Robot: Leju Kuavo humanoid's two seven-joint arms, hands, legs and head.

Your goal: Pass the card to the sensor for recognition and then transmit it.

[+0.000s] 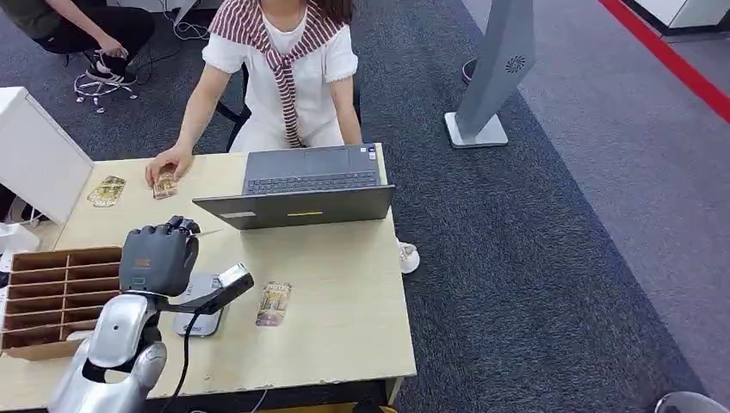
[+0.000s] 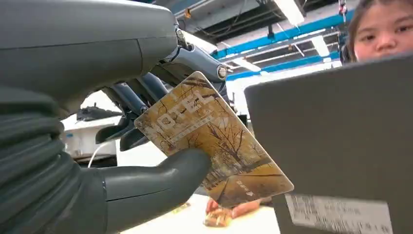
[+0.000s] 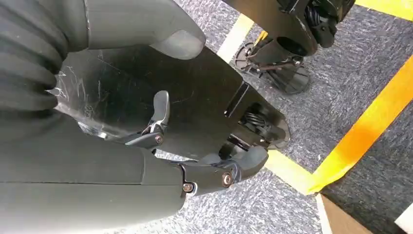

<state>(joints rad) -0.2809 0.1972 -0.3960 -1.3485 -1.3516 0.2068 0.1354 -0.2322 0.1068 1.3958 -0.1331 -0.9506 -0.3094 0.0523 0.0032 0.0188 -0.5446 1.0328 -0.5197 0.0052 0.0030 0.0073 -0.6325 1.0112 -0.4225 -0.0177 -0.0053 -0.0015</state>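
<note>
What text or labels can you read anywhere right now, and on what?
Card in the left hand: large pale letters, too washed out to read; small corner print, too small.
White label on the laptop back: blurred, unreadable.
Card on the table by the sensor: print too small.
Grey stand: a round emblem, no words.

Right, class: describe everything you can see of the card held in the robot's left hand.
The card is a thin, flat rectangle with rounded corners, plastic by its look, printed with golden-brown autumn trees and pale lettering too blurred to read. It is tilted, one corner pointing down toward the table. The left hand pinches it: the thick grey thumb presses its printed face and the darker fingers lie behind it. It is raised off the desk, close to the back of the laptop lid, without visibly touching it.
</note>
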